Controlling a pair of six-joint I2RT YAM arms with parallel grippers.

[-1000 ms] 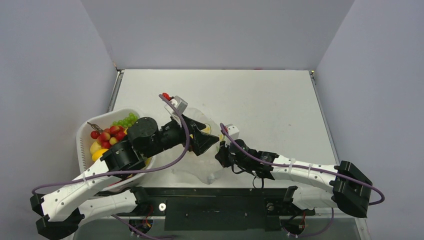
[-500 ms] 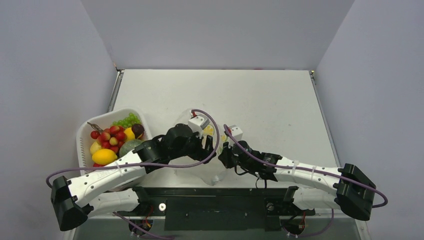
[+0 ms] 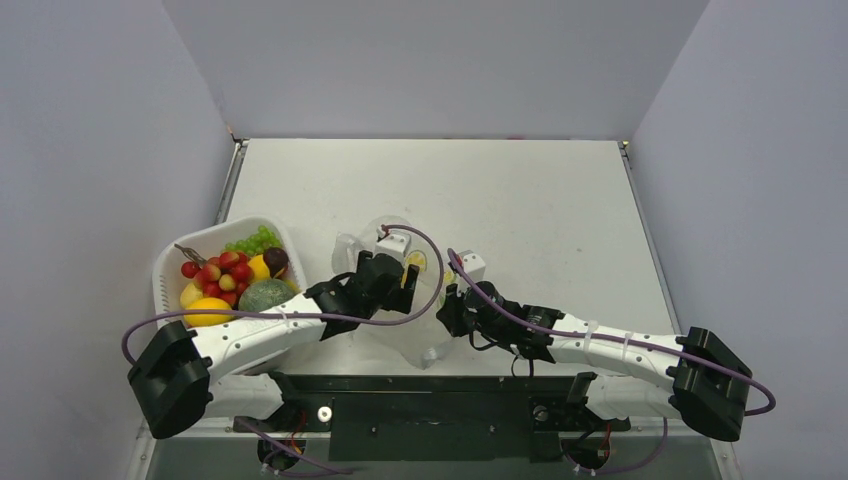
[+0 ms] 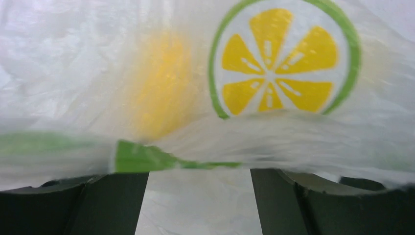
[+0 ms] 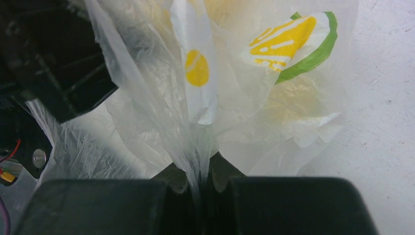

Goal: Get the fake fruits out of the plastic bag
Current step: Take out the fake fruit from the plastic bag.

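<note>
The right pincer [image 5: 198,182], nearest the arm bases, is clenched on a gathered fold of the thin, crinkly, transparent plastic bag [image 5: 274,93]. The bag is printed with yellow lemon slices ringed in green, and its film rises in a bunch from between the closed jaws. It lies on the pale grey table [image 3: 540,200] near the front edge at the middle, between the two arms. The left pincer [image 4: 198,205] is pushed against the bag from the left side and is released, its dark jaws standing well apart. The film is draped across just beyond them, with nothing gripped. A blurred yellow shape [image 4: 161,83] shows through the film beside a printed slice, but I cannot tell what it is. Farther left, beside the left arm, a rigid white oval basket [image 3: 163,280] holds glossy fake fruits [image 3: 235,272]. Among them are yellow ones, small red ones, a cluster of green beads, a dull green round one and a dark one.
</note>
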